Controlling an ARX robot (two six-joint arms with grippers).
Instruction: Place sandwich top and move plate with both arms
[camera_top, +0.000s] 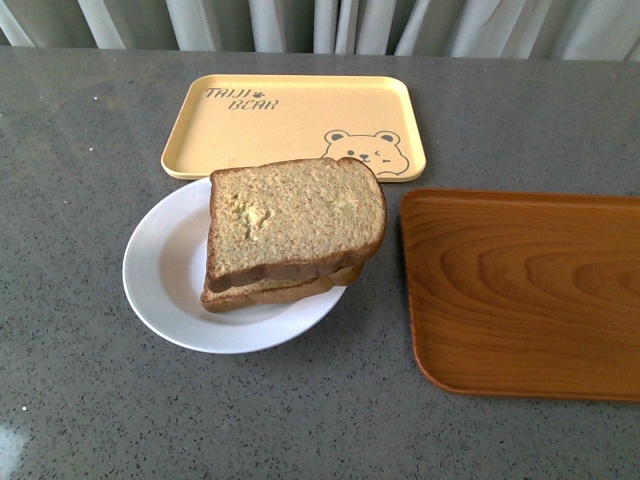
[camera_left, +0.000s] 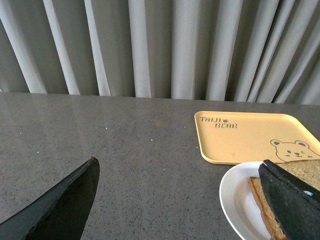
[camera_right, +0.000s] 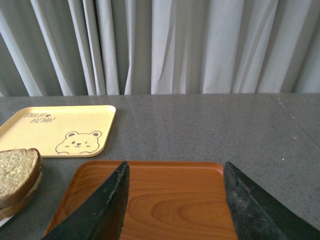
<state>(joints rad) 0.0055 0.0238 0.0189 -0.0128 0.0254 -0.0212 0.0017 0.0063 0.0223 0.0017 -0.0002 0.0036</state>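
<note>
As sandwich top (camera_top: 295, 215) lies loose on stiff plate (camera_top: 163, 272), we'd grip opposite rims; left claw (camera_left: 179, 162), right claw (camera_right: 176, 165) gape empty

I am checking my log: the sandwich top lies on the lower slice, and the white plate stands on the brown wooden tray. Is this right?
Not quite. The sandwich top does lie on the lower slice, but the plate stands on the grey table, beside the wooden tray; the front view shows it.

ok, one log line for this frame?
sandwich top: stacked on lower slice, on plate | plate: on table, left of wooden tray | left gripper: open, empty | right gripper: open, empty
</note>
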